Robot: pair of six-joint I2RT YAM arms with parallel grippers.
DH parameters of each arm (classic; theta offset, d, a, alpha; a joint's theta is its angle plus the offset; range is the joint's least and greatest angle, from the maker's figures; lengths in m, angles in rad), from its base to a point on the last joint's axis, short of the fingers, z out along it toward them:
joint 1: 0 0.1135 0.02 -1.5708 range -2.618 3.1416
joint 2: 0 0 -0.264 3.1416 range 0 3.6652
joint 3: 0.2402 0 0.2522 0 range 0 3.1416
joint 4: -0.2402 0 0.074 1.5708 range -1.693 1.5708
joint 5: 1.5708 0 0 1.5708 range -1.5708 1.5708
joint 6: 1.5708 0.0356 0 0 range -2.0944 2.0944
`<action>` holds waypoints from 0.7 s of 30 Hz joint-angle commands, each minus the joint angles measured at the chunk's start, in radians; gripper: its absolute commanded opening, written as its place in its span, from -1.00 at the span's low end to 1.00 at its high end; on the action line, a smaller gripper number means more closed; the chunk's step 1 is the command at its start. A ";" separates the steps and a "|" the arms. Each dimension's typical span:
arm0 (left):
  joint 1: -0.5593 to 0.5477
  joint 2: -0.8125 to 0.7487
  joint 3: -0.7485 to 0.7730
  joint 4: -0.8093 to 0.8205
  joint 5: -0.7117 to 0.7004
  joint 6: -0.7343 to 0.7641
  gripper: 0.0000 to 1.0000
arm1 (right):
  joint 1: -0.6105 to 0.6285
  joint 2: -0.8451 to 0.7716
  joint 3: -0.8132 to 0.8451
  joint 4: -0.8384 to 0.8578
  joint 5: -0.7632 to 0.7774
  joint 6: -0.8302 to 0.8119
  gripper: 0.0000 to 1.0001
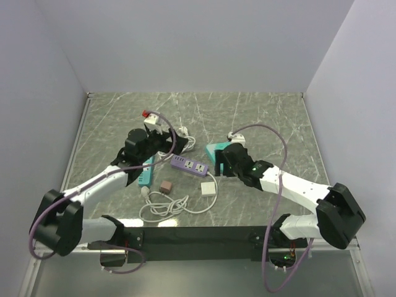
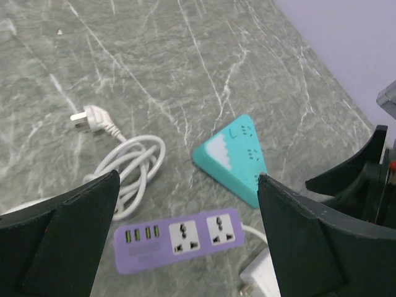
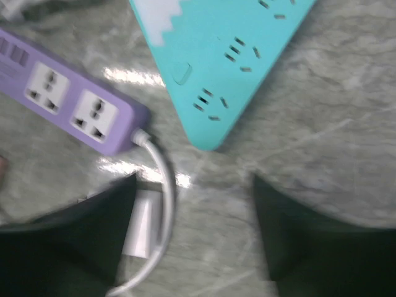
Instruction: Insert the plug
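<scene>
The flat white square plug lies on the table just in front of the purple power strip, the strip's thin white cable coiled toward the near edge. In the right wrist view the plug shows beside my left finger, blurred. In the left wrist view only its corner shows. My right gripper is open and empty, hovering over the teal triangular strip, just behind and to the right of the plug. My left gripper is open and empty above the purple strip's left end.
A small brownish cube adapter sits left of the plug. A slim white pronged plug with a coiled cable lies behind the purple strip. A second teal strip lies under my left arm. White walls enclose the table.
</scene>
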 commanded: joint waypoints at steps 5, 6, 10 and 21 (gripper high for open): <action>-0.030 0.288 0.182 0.112 0.069 -0.104 0.99 | -0.013 0.088 0.122 0.088 0.015 0.019 0.90; -0.031 0.320 0.199 0.110 0.080 -0.114 0.99 | -0.016 0.094 0.119 0.100 0.007 0.024 0.91; -0.060 0.433 0.251 0.120 0.118 -0.161 0.94 | -0.040 0.080 0.085 0.143 0.020 0.059 0.92; -0.103 0.680 0.405 0.123 0.144 -0.256 0.78 | -0.162 -0.041 -0.016 0.209 -0.049 0.070 0.93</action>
